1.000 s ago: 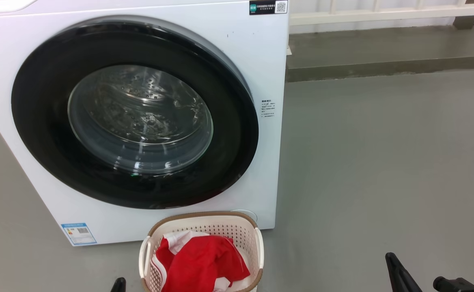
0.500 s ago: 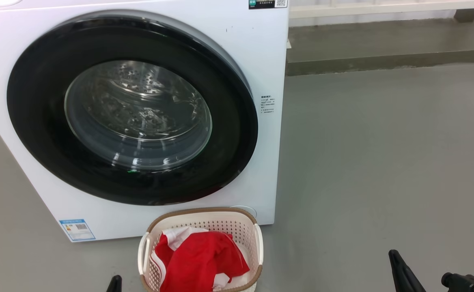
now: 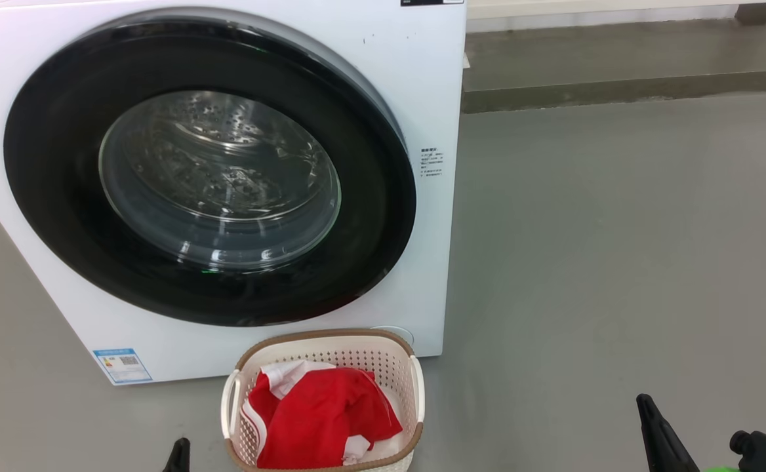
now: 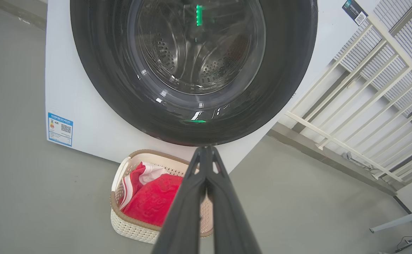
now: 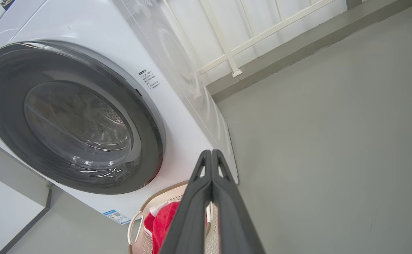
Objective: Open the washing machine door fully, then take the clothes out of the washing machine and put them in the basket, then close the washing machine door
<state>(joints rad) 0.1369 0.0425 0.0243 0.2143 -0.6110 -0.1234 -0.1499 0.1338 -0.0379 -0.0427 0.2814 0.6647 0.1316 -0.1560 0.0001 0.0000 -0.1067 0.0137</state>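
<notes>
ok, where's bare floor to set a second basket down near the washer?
Widest bare floor: right of the washer, between the kerb behind and the basket. A narrower strip lies left of the basket, below the washer's front. Crowded: just before the door, where the basket, partly filled with clothes, stands.
</notes>
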